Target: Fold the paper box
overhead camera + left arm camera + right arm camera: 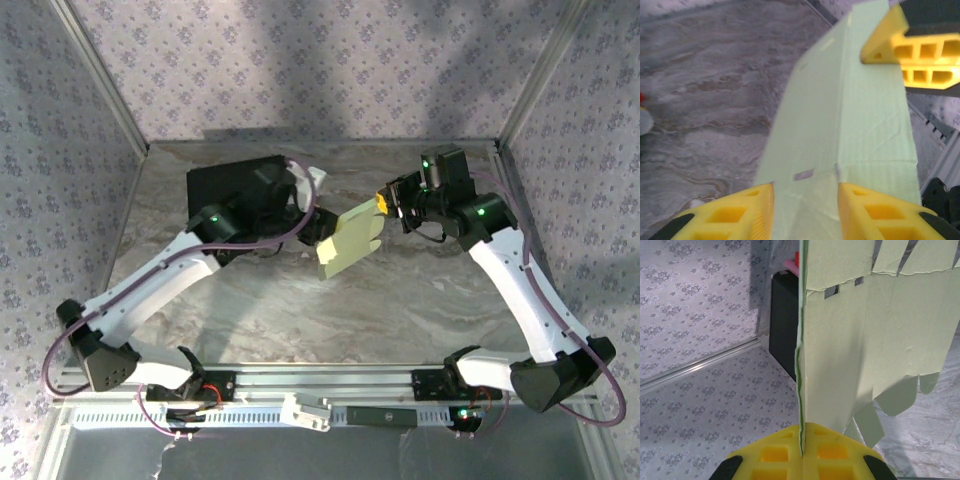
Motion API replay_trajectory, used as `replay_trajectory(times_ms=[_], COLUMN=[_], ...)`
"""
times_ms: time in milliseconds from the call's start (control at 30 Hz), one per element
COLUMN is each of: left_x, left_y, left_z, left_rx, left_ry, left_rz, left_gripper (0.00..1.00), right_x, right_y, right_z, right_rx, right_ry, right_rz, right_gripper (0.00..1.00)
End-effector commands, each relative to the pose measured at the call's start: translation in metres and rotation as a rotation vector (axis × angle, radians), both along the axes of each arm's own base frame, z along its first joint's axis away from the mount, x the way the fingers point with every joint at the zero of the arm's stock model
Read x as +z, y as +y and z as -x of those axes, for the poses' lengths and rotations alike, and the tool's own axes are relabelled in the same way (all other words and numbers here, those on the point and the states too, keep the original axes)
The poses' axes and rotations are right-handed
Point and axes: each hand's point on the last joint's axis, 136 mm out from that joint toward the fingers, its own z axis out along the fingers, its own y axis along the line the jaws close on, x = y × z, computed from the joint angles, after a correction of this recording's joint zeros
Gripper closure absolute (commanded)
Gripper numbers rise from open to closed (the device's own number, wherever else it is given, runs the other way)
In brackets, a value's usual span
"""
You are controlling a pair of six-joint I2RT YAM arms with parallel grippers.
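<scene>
The paper box (348,240) is a pale green die-cut sheet with tabs, held tilted in the air above the middle of the table. My right gripper (384,203) is shut on the sheet's upper right edge; in the right wrist view the card (875,335) stands edge-on, pinched between the yellow fingers (801,435). My left gripper (805,187) is at the sheet's lower left end. Its yellow fingers stand apart, with a creased panel of the card (840,125) running between them. The right gripper's finger (912,55) rests on the card's far end.
A flat black case (225,185) lies at the back left, under the left arm, and its edge (782,325) appears beyond the card. Patterned walls with metal frame rails enclose the marbled table (400,310). The near half of the table holds nothing but the arms.
</scene>
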Motion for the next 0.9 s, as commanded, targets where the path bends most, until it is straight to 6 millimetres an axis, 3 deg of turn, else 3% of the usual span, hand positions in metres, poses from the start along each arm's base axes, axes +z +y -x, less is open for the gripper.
replay_trajectory(times_ms=[0,100,233,333,467,567,667,767,867], left_x=[0.023,0.017,0.007,0.022,0.045,0.021,-0.009,-0.018,-0.014], left_y=[-0.020,-0.031,-0.034,-0.025,-0.002,0.005,0.004,0.005,-0.007], left_z=[0.020,0.026,0.024,0.029,0.053,0.065,0.064,0.051,0.049], left_rx=[-0.080,-0.090,-0.070,-0.013,0.033,0.003,0.010,0.089,0.093], left_ry=[-0.046,-0.066,-0.091,-0.198,-0.309,-0.362,-0.483,-0.562,-0.608], left_rz=[0.028,0.003,-0.066,-0.086,-0.027,-0.092,-0.190,-0.233,-0.183], left_gripper=[0.64,0.63,0.54,0.45,0.39,0.33,0.27,0.25,0.23], right_x=[0.013,0.013,0.011,0.007,0.008,0.013,0.015,0.015,0.015], right_y=[0.002,0.004,0.007,0.004,-0.003,-0.006,-0.007,-0.007,-0.007], right_z=[-0.002,-0.005,-0.004,-0.003,-0.004,-0.004,-0.005,-0.005,-0.004], right_rx=[0.020,0.026,0.032,0.025,0.020,0.014,0.012,0.010,0.005], right_ry=[-0.026,-0.025,-0.022,-0.017,-0.029,-0.036,-0.037,-0.038,-0.040], right_rz=[-0.009,-0.011,-0.007,-0.002,-0.012,-0.021,-0.027,-0.038,-0.041], right_gripper=[1.00,1.00,1.00,1.00,1.00,1.00,1.00,1.00,1.00])
